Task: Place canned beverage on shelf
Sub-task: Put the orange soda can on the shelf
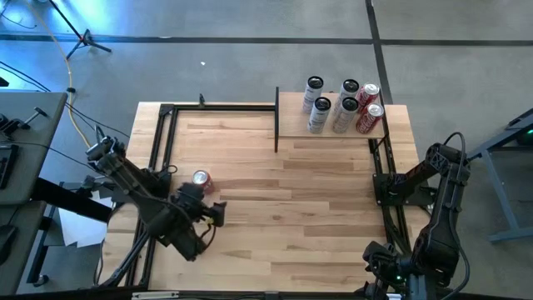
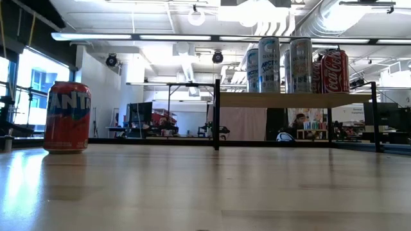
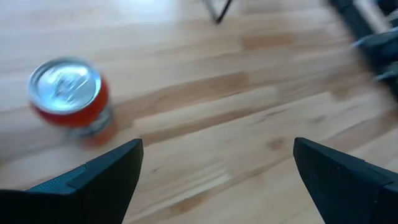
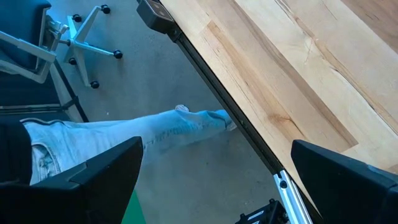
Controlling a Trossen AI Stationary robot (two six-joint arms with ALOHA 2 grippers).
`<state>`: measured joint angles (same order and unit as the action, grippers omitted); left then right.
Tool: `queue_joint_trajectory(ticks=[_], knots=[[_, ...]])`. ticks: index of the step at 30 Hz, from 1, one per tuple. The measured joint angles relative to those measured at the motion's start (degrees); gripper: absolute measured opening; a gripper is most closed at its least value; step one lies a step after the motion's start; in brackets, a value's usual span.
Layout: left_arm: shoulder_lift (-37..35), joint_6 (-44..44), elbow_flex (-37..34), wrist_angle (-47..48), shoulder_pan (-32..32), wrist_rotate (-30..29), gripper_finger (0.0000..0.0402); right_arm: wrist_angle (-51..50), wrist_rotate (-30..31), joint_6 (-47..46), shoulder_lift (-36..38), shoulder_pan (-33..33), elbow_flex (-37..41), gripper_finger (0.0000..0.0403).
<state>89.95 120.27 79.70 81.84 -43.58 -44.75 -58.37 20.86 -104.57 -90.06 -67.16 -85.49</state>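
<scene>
Fanta can (image 2: pixel 67 117) upright beside wide-open left gripper (image 3: pixel 214 171), outside jaws; label only in low view. Right gripper (image 4: pixel 214 171) wide, empty.

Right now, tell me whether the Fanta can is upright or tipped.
Upright. The orange Fanta can stands on its base on the table, lid facing up in the high view.
</scene>
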Motion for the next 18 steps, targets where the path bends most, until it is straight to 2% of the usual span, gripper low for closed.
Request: queue_joint_trajectory(ticks=[3,13,18], knots=[[0.00,-0.87,0.00,-1.81,-1.25,-3.60,0.0393,0.00,0.00,-0.02,0.00,0.01,0.02,0.0399],[0.20,-2.80,0.00,-8.29,-3.37,-2.57,0.0393,0.00,-0.02,-0.02,0.00,-0.02,0.02,0.0399],[1.29,-3.35,-0.02,-6.07,-4.73,-5.97,0.0393,0.00,0.00,0.00,0.00,-0.02,0.00,0.0399]])
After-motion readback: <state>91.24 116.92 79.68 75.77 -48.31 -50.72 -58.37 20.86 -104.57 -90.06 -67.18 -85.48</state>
